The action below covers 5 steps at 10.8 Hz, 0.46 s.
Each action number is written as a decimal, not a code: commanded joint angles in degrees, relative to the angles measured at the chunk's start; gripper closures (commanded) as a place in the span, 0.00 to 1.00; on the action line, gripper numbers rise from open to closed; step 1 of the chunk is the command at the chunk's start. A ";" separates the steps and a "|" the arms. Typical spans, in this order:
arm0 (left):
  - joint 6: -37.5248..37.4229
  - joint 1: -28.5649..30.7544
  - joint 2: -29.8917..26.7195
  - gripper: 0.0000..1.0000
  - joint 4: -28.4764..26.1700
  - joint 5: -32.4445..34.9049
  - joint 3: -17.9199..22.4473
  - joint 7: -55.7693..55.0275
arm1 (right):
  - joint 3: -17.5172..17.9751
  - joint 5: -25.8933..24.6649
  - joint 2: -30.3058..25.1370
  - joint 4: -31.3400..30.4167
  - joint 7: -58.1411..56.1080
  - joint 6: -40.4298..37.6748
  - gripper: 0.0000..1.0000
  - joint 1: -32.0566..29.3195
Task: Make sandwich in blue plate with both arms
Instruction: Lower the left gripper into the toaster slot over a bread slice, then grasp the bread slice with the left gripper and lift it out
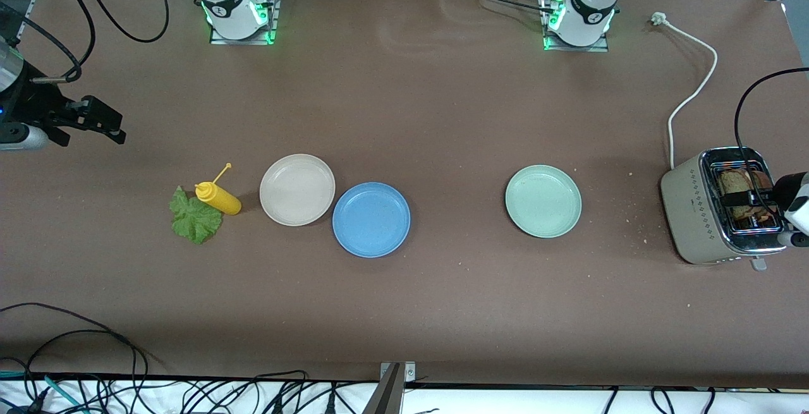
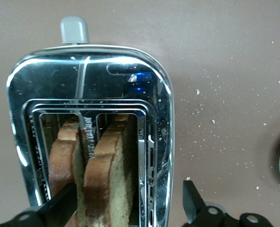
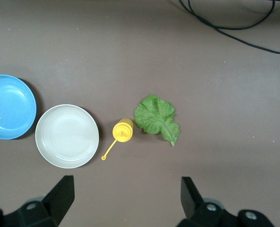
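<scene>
Toast slices (image 2: pixel 107 175) are standing in the toaster (image 1: pixel 695 212) at the left arm's end of the table, where we are holding the left gripper (image 2: pixel 126 208) over them with fingers spread either side of one slice. We are holding the right gripper (image 3: pixel 126 198), fingers apart and empty, above the table at the right arm's end, while the blue plate (image 1: pixel 371 219) is sitting close to the beige plate (image 1: pixel 297 189), with the lettuce (image 1: pixel 194 217) and mustard bottle (image 1: pixel 218 198) just beside that.

I see my left gripper (image 2: pixel 126 208) hanging low at the left arm's end of the table, wrist pointing straight down and fingers (image 2: pixel 192 201) spread wide, one on each side of a bread slice. My right gripper (image 1: pixel 95 120) waits up in the air at the right arm's end, its fingers (image 3: pixel 189 194) wide apart too and holding nothing.
</scene>
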 commanded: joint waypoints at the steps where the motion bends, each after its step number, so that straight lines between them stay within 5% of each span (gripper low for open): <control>1: -1.38 -0.12 1.09 0.15 0.46 1.19 -0.20 0.48 | 0.15 -0.13 -0.18 0.27 0.03 -0.27 0.00 -0.19; 5: -3.05 -0.12 1.09 0.98 0.89 1.36 -0.28 0.30 | 0.15 -0.13 -0.18 0.27 0.03 -0.36 0.00 -0.19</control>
